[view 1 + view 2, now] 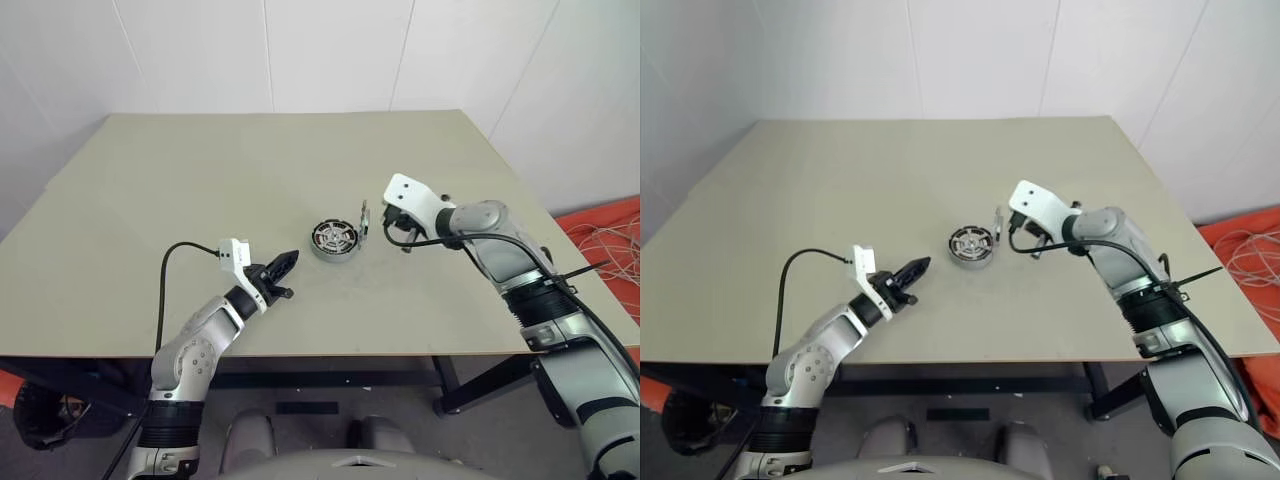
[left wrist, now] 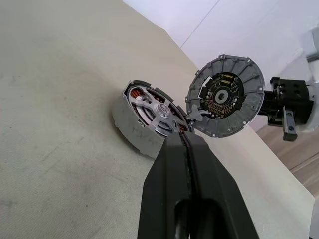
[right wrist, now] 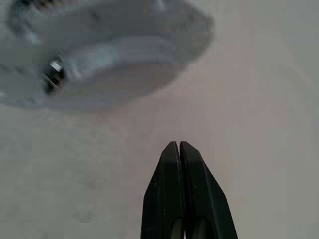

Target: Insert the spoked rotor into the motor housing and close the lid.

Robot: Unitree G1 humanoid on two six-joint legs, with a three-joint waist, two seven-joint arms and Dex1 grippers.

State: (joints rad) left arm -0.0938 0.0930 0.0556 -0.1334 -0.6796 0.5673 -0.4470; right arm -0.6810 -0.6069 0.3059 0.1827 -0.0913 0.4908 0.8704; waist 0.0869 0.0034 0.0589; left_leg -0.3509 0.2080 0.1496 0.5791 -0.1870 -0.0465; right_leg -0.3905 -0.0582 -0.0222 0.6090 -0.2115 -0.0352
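**A:** Copper windings showed round the edge of the motor housing (image 2: 137, 130) when you paused, and the spoked rotor (image 2: 155, 112) already sat down inside that cup, silver hub up. So you were past the insertion. What was left for you was the lid.

**B:** Where did the lid stand?

**A:** The lid (image 2: 227, 95) stood raised on edge at the housing's right side, joined there at the rim, its dark circuit face turned toward the rotor. The housing itself sat near the middle of the tan table (image 1: 200, 200), between your two arms.

**B:** And my hands?

**A:** Your left gripper (image 1: 283, 266) hung just above the table to the housing's left, fingers pressed together on nothing, pointing at it but apart from it. Your right gripper (image 3: 178, 148) had its two black fingers pressed together too, empty, its tips low near the table on the lid's right, just beside its plain outer face. Whether it touched the lid, I couldn't tell.

**B:** So what did the next move call for?

**A:** By my reckoning, you needed a sideways push from the right fingertips on the lid's outer face, tipping it over the hinge and down onto the rotor, perhaps with your left steadying the cup so it didn't slide.

**B:** Any markings to read?

**A:** None I could make out; the board's print was too small
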